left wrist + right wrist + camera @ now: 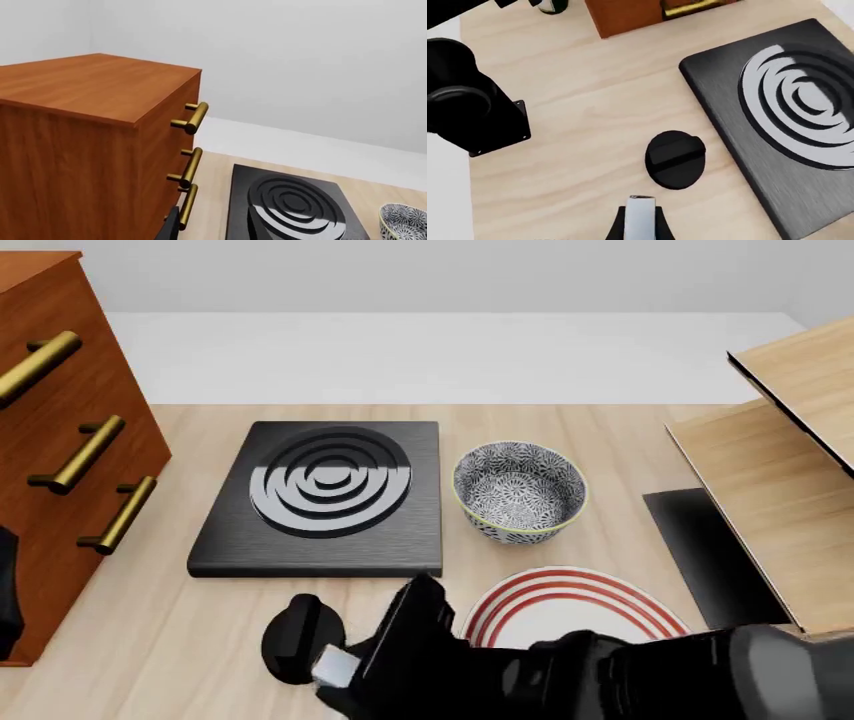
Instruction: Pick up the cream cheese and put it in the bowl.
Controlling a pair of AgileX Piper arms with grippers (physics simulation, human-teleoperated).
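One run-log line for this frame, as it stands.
right hand: low over table beside black knob, pale piece at its tip, grasp unclear | bowl: upright, empty | cream cheese: not identifiable

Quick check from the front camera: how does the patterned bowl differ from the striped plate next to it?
The small, deep ceramic bowl with the blue-grey floral pattern has tall walls and a pale yellowish band; the flat plate with red and white stripes is wider and shallow. The bowl stands fully in view beside the black stove plate with silver rings; the plate lies nearer the arms, partly hidden by the right arm. Both are round, rest on the wooden table, and look empty.
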